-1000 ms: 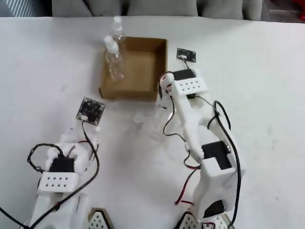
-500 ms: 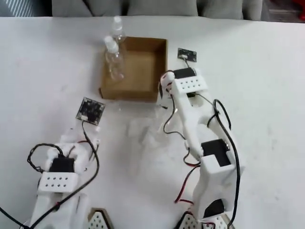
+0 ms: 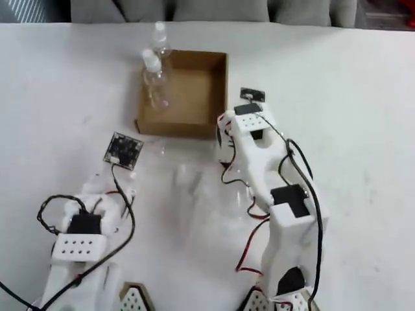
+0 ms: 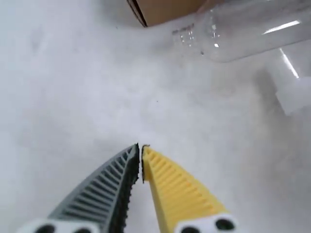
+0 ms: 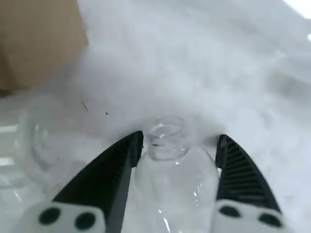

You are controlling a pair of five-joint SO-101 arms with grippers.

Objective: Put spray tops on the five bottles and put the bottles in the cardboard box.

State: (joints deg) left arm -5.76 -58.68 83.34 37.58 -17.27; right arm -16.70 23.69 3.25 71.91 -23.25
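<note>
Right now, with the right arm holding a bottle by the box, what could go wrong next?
1. The bottle in the right gripper has an open neck, no spray top; placed in the cardboard box like this, a step would be skipped.
2. Another clear bottle lies on the white table beside the box corner; an arm passing low might knock it rolling.

White table (image 3: pixel 363 97) carries a cardboard box (image 3: pixel 175 126) and a clear bottle (image 3: pixel 159 35) lying on its side.
</note>
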